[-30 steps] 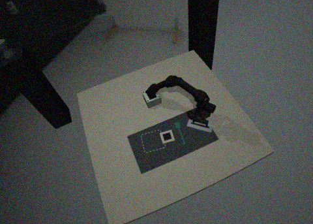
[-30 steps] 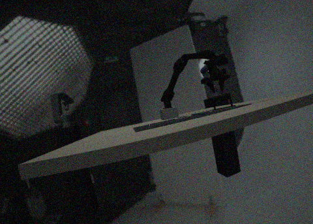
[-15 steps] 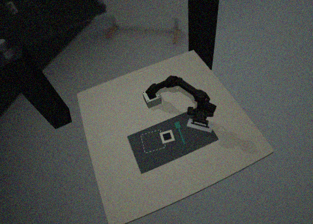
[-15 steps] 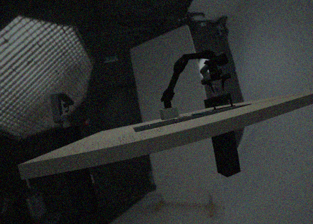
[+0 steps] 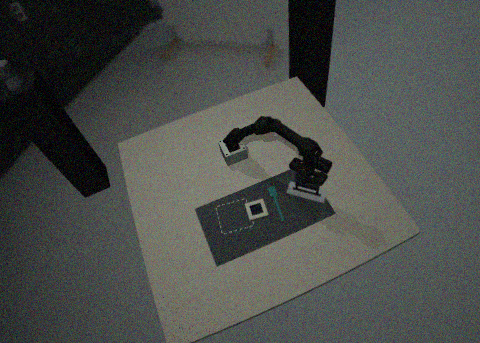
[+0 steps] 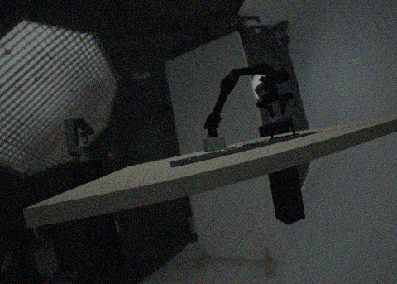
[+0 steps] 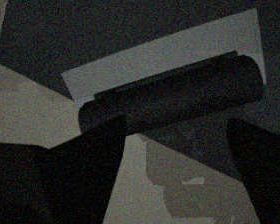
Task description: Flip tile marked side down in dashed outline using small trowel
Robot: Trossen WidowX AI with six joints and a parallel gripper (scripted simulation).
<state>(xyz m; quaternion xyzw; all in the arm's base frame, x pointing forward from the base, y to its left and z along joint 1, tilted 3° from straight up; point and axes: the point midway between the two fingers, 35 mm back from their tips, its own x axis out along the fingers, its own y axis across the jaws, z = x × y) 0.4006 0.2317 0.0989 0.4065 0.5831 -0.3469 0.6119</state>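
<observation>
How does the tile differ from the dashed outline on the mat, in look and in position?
The tile is a solid square piece with a white border and a dark centre; the dashed outline is only a thin broken line drawn on the mat. The tile lies just to the right of the outline in the top view, nearer the teal tool. The outline encloses a larger area than the tile. Both are square and sit on the same mat.

We see the pincer (image 5: 306, 192) half open, holding nothing, low over the mat's (image 5: 295, 225) far end. The trowel (image 5: 275, 201) lies just beside it, the tile (image 5: 257, 210) beyond. A dark pillar (image 5: 311, 38) stands behind the desk's (image 5: 165, 263) back corner.
</observation>
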